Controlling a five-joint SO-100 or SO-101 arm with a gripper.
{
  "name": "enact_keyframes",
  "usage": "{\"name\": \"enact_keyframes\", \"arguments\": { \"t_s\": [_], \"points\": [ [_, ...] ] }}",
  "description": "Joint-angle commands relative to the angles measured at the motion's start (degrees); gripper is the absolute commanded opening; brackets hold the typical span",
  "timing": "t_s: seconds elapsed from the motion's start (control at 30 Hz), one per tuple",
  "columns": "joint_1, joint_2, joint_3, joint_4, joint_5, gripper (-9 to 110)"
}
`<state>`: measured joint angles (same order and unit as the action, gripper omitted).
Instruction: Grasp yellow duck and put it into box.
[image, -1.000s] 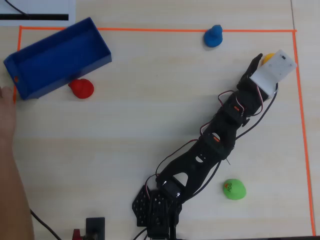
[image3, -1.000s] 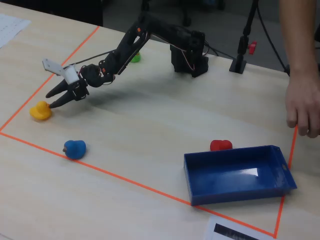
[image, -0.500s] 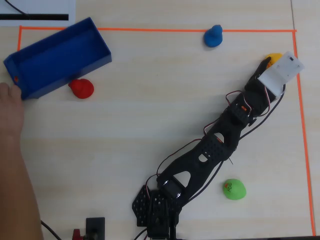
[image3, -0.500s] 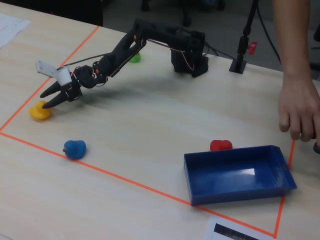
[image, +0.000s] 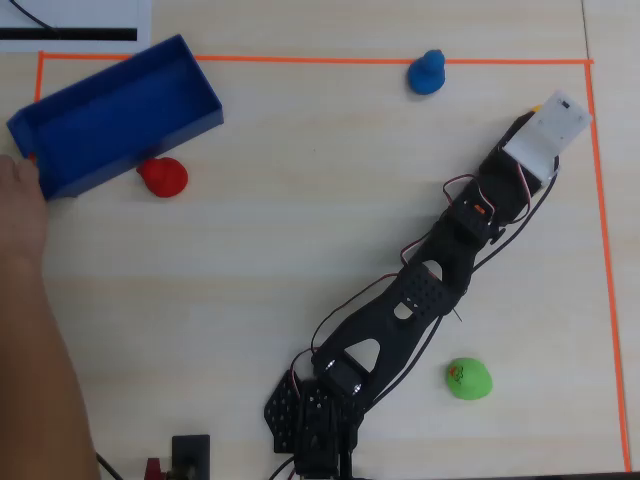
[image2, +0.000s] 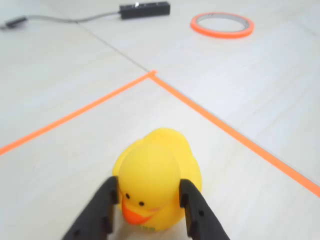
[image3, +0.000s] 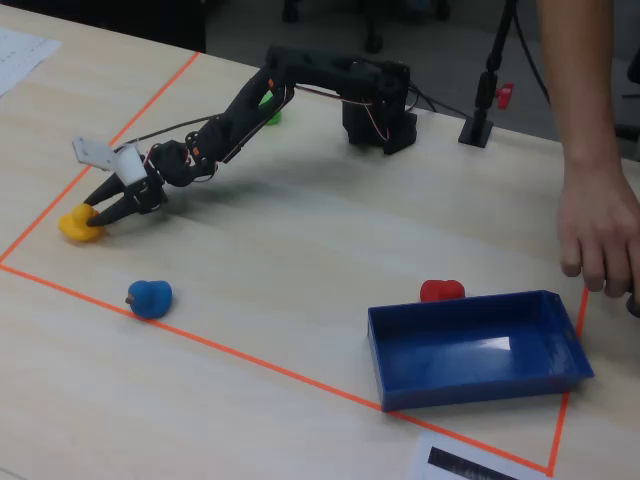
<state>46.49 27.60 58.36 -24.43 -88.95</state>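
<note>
The yellow duck (image2: 150, 175) with an orange beak sits on the table near a corner of the orange tape border; in the fixed view it (image3: 75, 225) is at the far left. My gripper (image2: 148, 192) has one black finger on each side of the duck's head, both touching it. In the fixed view the gripper (image3: 98, 214) reaches down onto the duck. In the overhead view the white wrist block hides the duck. The blue box (image: 140, 150) lies open-topped at the top left, and at the lower right in the fixed view (image3: 470, 385), far from the gripper.
A red toy (image: 162, 177) lies against the box. A blue toy (image: 427, 73) is on the top tape line and a green toy (image: 468, 380) is beside the arm base. A person's hand (image: 20, 200) rests by the box. An orange tape roll (image2: 222, 24) lies outside the border.
</note>
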Motion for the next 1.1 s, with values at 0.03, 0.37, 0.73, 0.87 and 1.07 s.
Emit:
{"name": "enact_keyframes", "arguments": {
  "t_s": [0.03,0.37,0.73,0.87,1.07],
  "points": [
    [-0.53,0.79,-3.78,-0.26,-3.34,0],
    [0.88,4.22,-2.29,-0.79,1.67,0],
    [-2.37,35.60,23.47,21.97,18.81,0],
    [-5.80,51.94,37.88,33.93,22.32,0],
    [-11.87,77.70,69.35,37.35,22.94,0]
  ]
}}
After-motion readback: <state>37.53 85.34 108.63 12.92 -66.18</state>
